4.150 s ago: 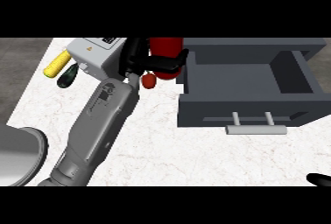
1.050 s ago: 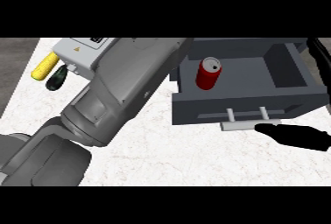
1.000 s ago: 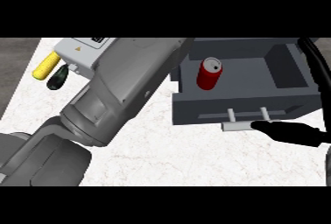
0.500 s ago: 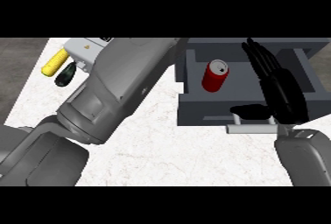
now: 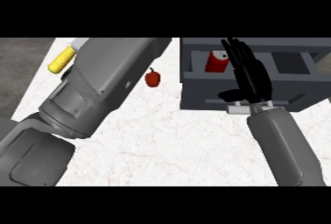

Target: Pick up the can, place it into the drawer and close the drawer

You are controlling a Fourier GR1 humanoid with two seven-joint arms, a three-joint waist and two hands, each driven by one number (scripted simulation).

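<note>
The red can lies inside the open grey drawer at the upper right of the head view, near its left wall. My right hand is open; its straight fingers stretch up over the drawer's inside just right of the can, without touching it. Its thumb rests on the drawer's front wall, just above the pale handle. My left forearm crosses the left side and leaves the view at the top, so the left hand is out of sight.
A small red pepper-like item lies on the white counter between my left forearm and the drawer. A yellow object sits at the counter's far left, behind the forearm. The counter's left edge runs beside dark floor.
My right hand has come up from the lower right onto the drawer's front, fingers over the inside. The can has stayed in the drawer. The red item now shows beside my left forearm.
</note>
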